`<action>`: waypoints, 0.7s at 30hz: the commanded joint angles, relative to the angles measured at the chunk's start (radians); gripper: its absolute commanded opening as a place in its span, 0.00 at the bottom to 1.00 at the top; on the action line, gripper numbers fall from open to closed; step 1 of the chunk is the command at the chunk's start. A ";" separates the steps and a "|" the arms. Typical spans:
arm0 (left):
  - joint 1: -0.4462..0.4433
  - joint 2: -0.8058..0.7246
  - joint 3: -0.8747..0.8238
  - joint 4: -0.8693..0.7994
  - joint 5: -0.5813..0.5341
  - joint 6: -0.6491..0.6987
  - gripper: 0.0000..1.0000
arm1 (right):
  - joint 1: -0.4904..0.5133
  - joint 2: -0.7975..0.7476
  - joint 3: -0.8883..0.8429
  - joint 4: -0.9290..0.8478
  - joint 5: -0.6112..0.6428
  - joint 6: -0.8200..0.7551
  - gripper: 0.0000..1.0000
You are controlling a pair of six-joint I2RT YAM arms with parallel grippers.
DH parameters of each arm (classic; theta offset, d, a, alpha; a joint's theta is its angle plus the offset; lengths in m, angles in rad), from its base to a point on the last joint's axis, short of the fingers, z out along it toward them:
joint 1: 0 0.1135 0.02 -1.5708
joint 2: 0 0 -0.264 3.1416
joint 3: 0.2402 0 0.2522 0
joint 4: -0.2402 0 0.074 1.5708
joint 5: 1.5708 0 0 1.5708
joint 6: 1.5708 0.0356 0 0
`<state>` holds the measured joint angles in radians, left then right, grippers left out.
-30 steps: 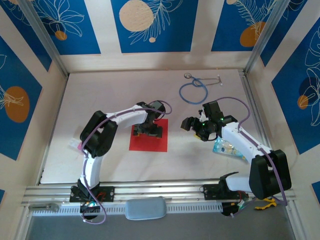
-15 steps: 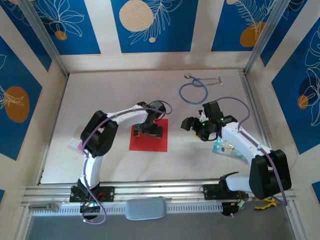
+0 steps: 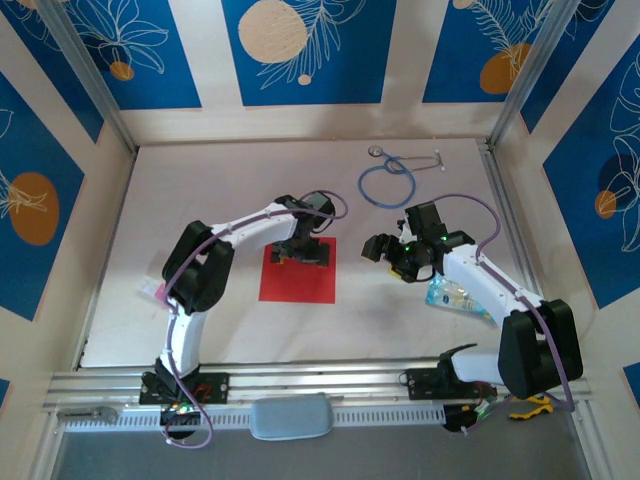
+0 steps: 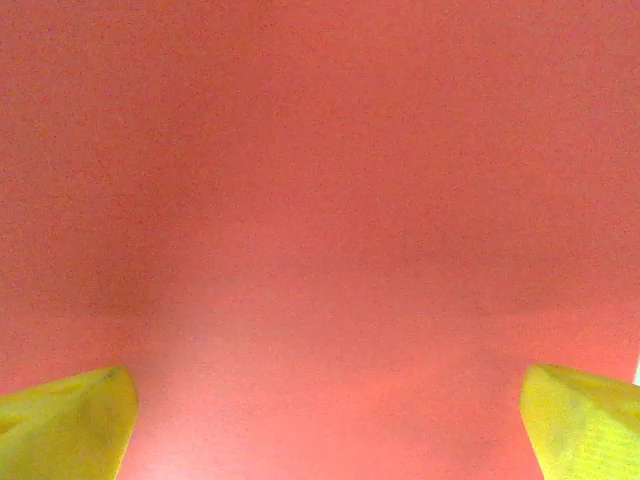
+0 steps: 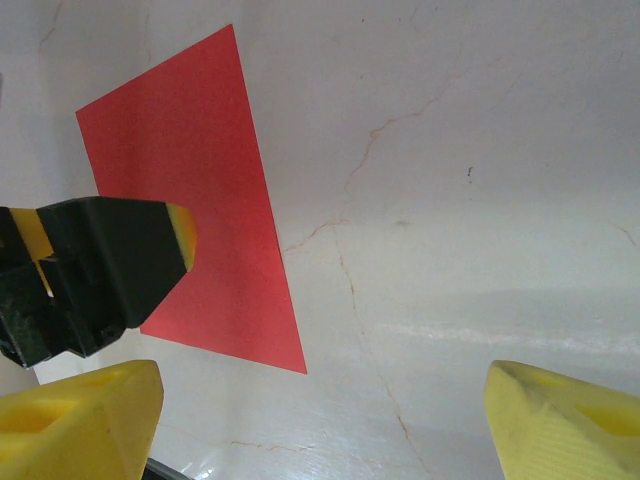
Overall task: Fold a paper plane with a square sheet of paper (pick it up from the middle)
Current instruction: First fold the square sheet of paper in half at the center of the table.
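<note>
your flat, bright red square sheet of paper [image 3: 297,284] lies on the white table [image 3: 200,190]. your left gripper [image 3: 305,253] hangs over its far half, jaws wide, empty. your right gripper [image 3: 380,247] gapes empty alongside. a blue stethoscope loop [image 3: 387,185] lies beyond.

Red sheet of paper [image 4: 320,200], seemingly flat, close beneath left tool [image 4: 325,425], yellow fingertips [image 4: 60,425] wide apart
</note>
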<state>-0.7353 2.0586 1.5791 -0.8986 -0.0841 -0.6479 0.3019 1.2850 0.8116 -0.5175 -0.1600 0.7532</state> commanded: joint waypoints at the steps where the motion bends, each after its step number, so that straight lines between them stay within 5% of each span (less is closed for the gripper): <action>1: 0.006 0.035 0.022 -0.031 -0.005 -0.005 0.98 | 0.006 -0.013 0.010 -0.022 -0.003 0.011 0.84; 21: 0.005 0.077 -0.117 0.067 0.032 -0.048 0.96 | 0.004 -0.023 0.004 -0.033 0.000 0.003 0.84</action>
<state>-0.7334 2.0884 1.5223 -0.8303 -0.0727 -0.6731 0.3019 1.2850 0.8116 -0.5182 -0.1600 0.7532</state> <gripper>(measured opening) 0.959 0.838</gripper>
